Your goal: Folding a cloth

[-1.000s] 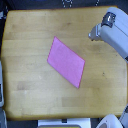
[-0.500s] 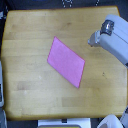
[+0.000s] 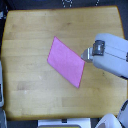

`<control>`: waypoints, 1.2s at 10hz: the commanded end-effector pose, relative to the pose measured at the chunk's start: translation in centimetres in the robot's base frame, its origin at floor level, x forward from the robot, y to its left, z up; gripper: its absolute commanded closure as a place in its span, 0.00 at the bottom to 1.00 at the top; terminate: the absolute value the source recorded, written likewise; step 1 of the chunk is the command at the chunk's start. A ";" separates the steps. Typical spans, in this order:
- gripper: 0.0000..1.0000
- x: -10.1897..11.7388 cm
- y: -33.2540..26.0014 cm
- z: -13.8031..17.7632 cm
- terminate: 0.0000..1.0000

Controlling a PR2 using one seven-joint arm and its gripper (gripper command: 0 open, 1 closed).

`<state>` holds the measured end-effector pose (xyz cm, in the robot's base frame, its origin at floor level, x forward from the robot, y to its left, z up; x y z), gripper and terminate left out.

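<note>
The pink-magenta cloth [image 3: 66, 61] lies flat and unfolded on the wooden table [image 3: 27, 92], turned like a diamond, a little to the exterior view's right of the middle. My gripper [image 3: 85, 54] reaches in from the right on a bulky grey-white arm [image 3: 111, 55]. Its tip is over the cloth's upper right edge, close to the right corner. The view is too coarse to show how the jaws stand or whether they touch the fabric.
The table's rounded edges show on all sides. A white object [image 3: 64, 123] sits past the near edge. A pale rounded part [image 3: 109, 121] is at the bottom right. A grey strip [image 3: 2, 90] runs along the left edge.
The arm has moved down and to the exterior view's left, from the table's upper right area to the cloth's right edge. The cloth has not moved.
</note>
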<state>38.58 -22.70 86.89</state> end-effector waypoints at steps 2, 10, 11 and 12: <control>0.00 -2.0 7.7 -3.3 0.00; 0.00 -5.6 5.9 -9.4 0.00; 0.00 -5.5 6.3 -9.9 0.00; 0.00 -5.5 6.6 -10.2 0.00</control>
<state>35.55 -15.52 79.21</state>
